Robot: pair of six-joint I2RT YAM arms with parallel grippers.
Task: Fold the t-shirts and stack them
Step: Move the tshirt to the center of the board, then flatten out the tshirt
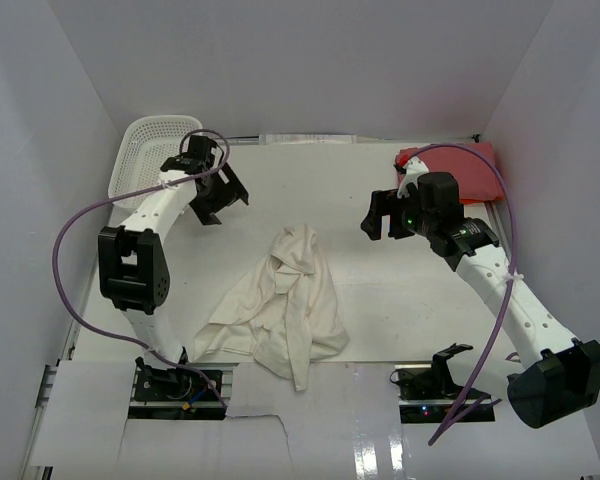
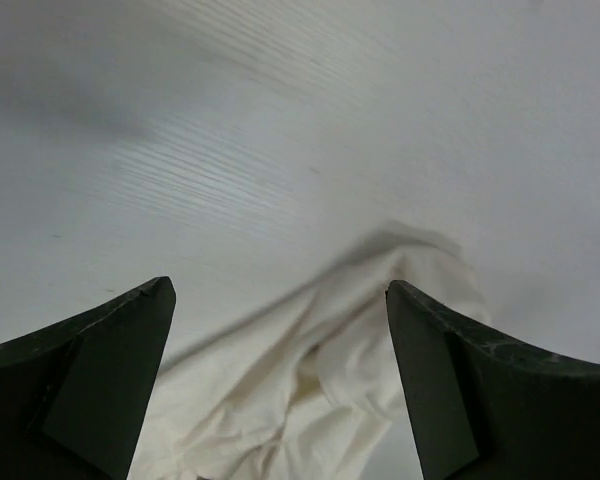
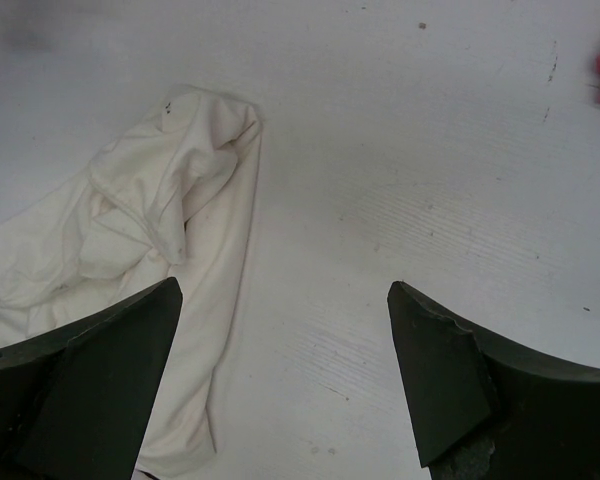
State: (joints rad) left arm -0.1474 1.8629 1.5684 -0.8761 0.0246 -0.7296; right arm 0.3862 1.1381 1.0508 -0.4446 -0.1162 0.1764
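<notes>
On the table (image 1: 330, 190) you have two t-shirts. One, the cream-white t-shirt (image 1: 285, 300), lies crumpled near the middle, bunched to a peak at its far end and spread wider toward the near edge. The other, the red t-shirt (image 1: 465, 160), sits at the far right corner, partly behind a purple cable (image 1: 501, 190). It appears flat, though this view does not let you confirm a fold.

One white mesh basket (image 1: 145, 150) stands at the far left corner.

Two grippers are present. The left gripper (image 1: 223, 198) hovers near the basket, jaws spread, holding nothing. The right gripper (image 1: 380, 215) hovers near the red t-shirt, jaws likewise spread and empty. Neither touches cloth.

You will find the surface plain white with faint scuffs. Pale blank walls (image 1: 300, 60) enclose it on three sides.
</notes>
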